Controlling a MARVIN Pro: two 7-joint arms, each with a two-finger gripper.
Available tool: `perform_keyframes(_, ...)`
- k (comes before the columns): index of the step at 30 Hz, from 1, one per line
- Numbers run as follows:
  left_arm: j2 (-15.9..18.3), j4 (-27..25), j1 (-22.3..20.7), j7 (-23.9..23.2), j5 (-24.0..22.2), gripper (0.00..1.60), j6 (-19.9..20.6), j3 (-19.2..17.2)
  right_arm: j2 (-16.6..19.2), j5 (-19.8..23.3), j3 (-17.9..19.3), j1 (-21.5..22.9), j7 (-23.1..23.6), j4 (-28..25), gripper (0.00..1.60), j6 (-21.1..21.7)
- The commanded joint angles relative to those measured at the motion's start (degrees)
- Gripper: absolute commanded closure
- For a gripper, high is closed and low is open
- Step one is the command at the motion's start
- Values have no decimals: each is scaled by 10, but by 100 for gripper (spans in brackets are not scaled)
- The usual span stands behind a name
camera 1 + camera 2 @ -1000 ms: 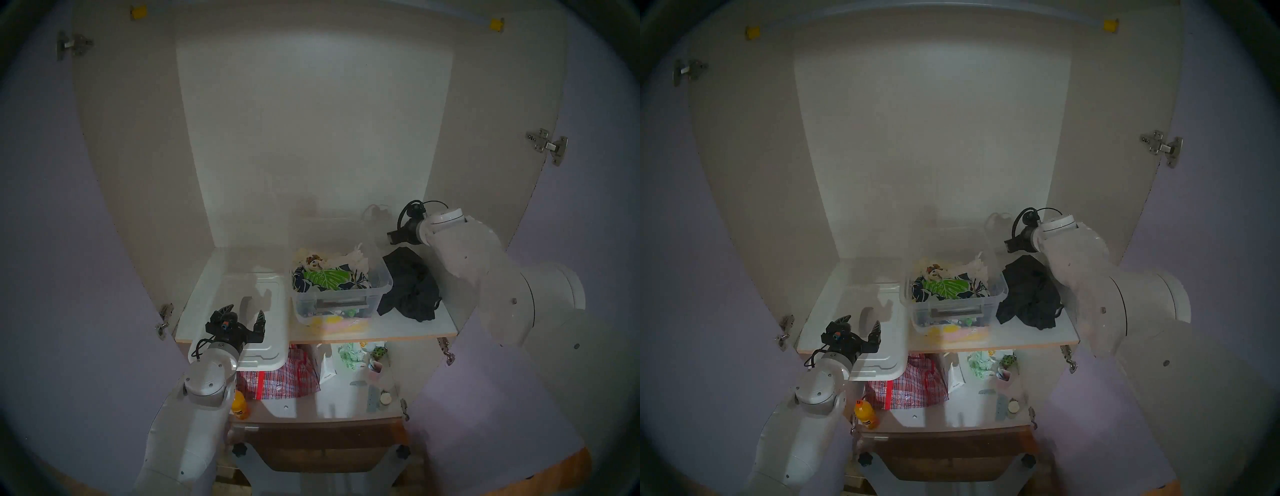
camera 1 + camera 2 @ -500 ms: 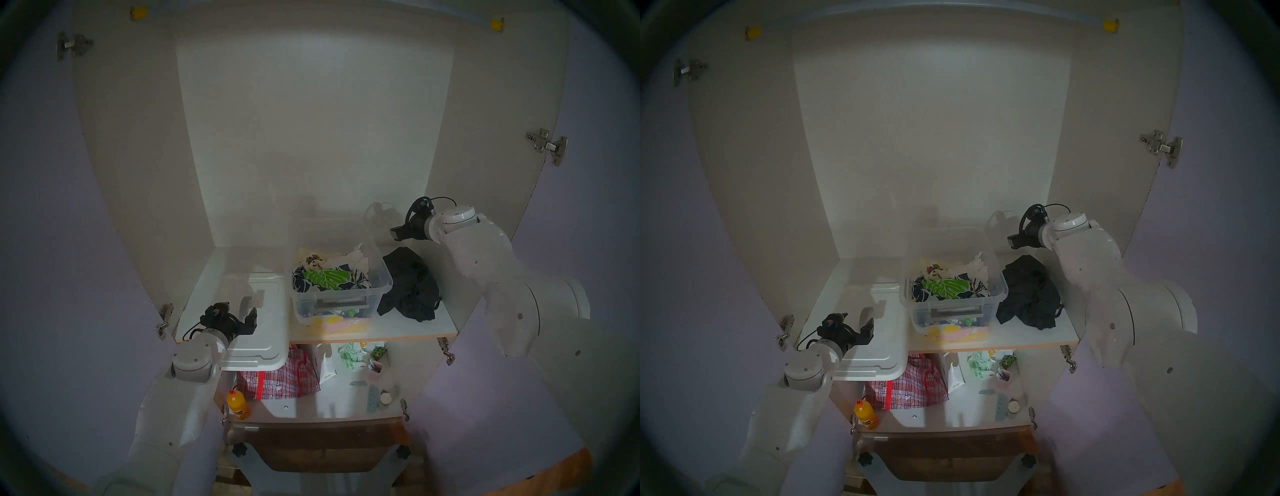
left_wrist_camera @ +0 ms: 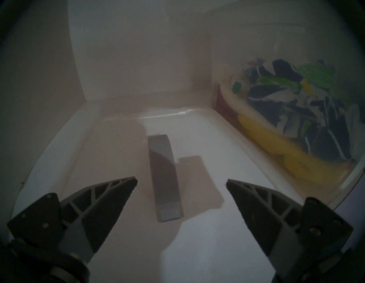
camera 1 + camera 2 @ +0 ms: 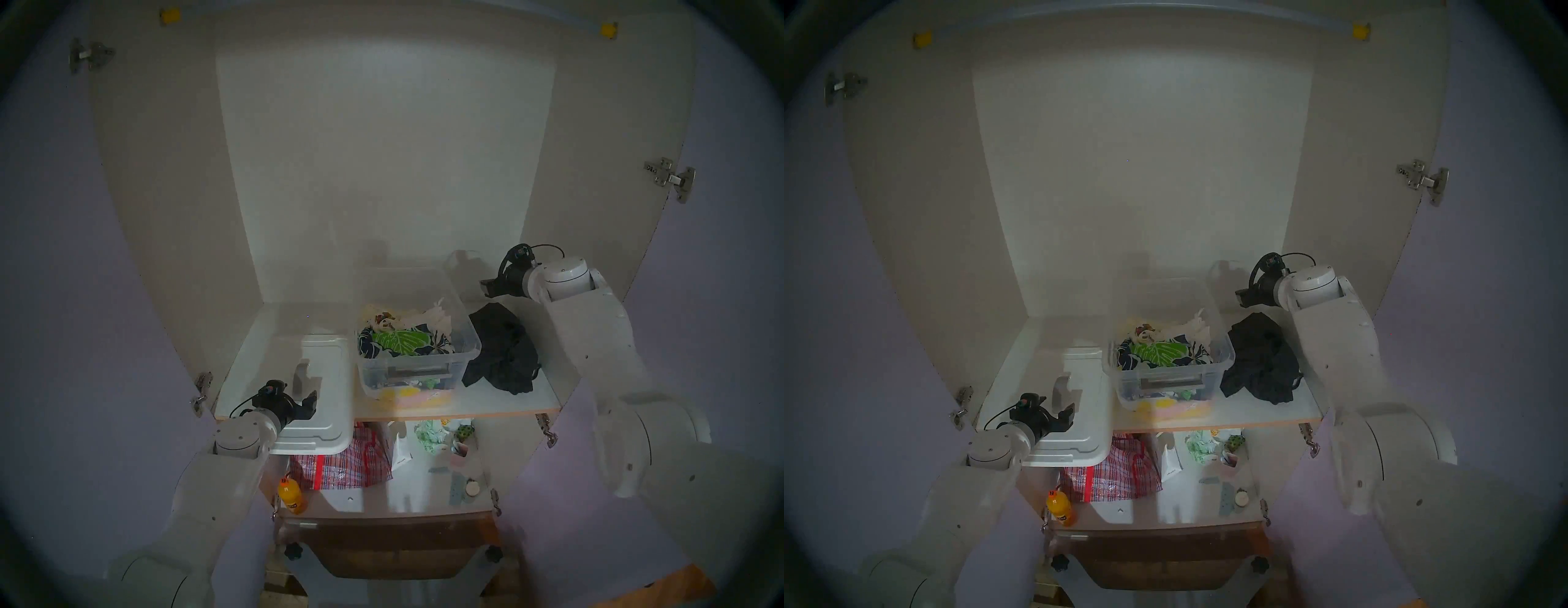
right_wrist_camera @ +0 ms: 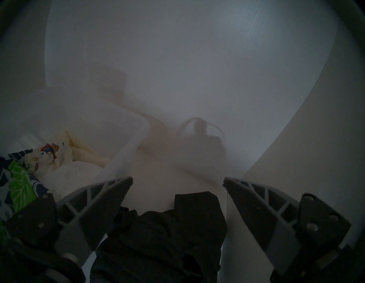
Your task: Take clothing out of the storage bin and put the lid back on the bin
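The black clothing lies crumpled on the shelf, right of the storage bin, and also shows in the right wrist view. The clear bin stands open with other cloth inside. The milky-white lid lies flat to the bin's left, overhanging the shelf front, its grey strap handle standing up. My left gripper is open and low over the lid, its jaws either side of the near end of the handle. My right gripper is open and empty above the far end of the clothing.
A navy cloth with green leaf print tops the bin's contents. The shelf's front edge and the cabinet side walls bound the space. On the lower shelf are a red plaid bag, an orange bottle and small items.
My left gripper has rolled over and lowered toward the lid's handle, with the wrist swinging left. My right gripper has risen slightly, staying above the black clothing. Bin, lid and clothing have not moved.
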Motion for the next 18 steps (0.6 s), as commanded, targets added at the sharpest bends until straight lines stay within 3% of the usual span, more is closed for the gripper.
perform_keyframes(1, 0, 33, -33, 16, 18, 0, -70, 4, 1, 1, 7, 18, -3, -13, 0, 25)
perform_keyframes(5, -2, 97, -60, 22, 24, 0, -115, 10, 1, 0, 8, 17, -3, -15, 0, 31)
perform_keyframes(10, -2, 178, -97, -3, 21, 0, -179, 22, 1, -1, 8, 17, -3, -16, 0, 34)
perform_keyframes(18, -10, 257, -145, -43, -10, 0, -216, 9, 1, -1, 8, 18, -3, -16, 0, 37)
